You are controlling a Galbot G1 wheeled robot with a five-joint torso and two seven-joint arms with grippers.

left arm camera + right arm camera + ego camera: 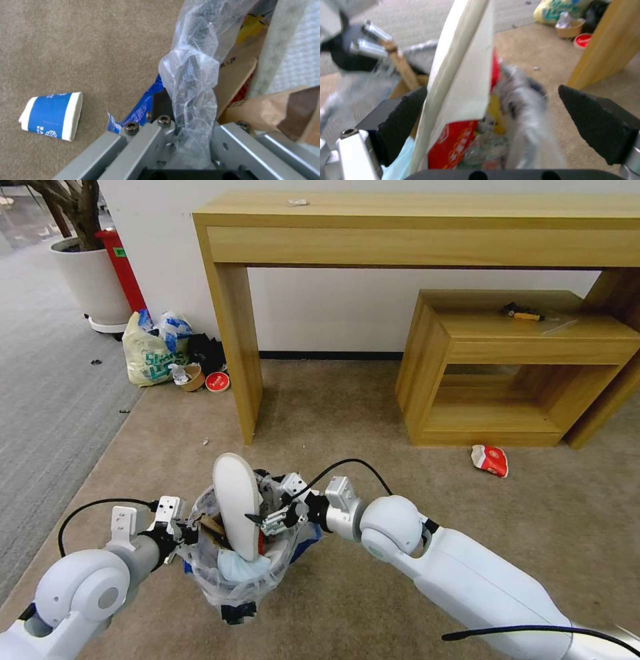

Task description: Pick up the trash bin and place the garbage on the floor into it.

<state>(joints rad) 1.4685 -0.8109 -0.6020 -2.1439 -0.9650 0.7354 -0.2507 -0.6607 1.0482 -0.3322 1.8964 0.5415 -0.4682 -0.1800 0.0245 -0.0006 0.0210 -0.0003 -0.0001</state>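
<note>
While the left gripper [181,527] clamps the trash bin [235,580] by rim & liner above the floor [373,400], right gripper [273,519] gapes beside the insole [238,503]. Bin's prob light; bag's slippery, so grip the rigid rim.

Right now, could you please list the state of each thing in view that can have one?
Trash bin: upright, stuffed, rim gripped by left gripper.
White insole: upright in bin, sticking out.
Right gripper: open, straddling the insole and bin rim.
Blue-white cup: flattened on carpet.
Red wrapper: on carpet by low shelf.
</note>
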